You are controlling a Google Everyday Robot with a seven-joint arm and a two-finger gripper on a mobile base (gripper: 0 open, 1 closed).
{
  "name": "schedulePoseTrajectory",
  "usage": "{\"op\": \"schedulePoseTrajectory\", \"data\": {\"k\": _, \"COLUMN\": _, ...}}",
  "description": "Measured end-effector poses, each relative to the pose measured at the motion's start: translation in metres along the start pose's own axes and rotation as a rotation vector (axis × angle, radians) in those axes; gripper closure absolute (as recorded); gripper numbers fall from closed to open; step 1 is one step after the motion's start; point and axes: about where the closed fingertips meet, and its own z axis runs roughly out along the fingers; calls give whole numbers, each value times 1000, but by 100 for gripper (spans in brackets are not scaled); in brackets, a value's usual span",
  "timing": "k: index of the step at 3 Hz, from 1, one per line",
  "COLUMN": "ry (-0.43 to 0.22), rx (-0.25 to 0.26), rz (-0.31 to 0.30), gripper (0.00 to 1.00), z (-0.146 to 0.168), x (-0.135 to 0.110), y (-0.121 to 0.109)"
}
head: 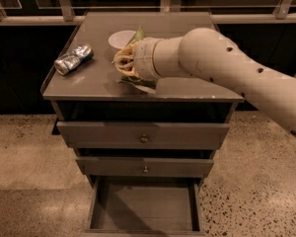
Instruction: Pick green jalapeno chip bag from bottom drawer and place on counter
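Note:
My gripper (124, 63) is over the middle of the counter (187, 90), at the end of the pale arm that reaches in from the right. It is shut on the green jalapeno chip bag (138, 82), whose crumpled green edges stick out above and below the wrist. The bag's lower edge is at or just above the counter top. The bottom drawer (92, 207) is pulled open below, and its plain grey inside holds nothing that I can see.
A crushed silver-blue can (73, 59) lies on the counter's left side. A white bowl (118, 37) stands just behind the gripper. The two upper drawers (144, 135) with round knobs are slightly open. Speckled floor surrounds the cabinet.

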Motion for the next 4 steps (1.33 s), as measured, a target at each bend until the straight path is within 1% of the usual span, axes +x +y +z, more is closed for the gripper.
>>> {"op": "schedulePoseTrajectory", "data": {"k": 1, "ry": 0, "rx": 0, "rz": 0, "gripper": 81, "z": 0, "x": 1, "y": 0}}
{"op": "schedulePoseTrajectory", "data": {"k": 4, "ry": 0, "rx": 0, "rz": 0, "gripper": 11, "z": 0, "x": 1, "y": 0}}
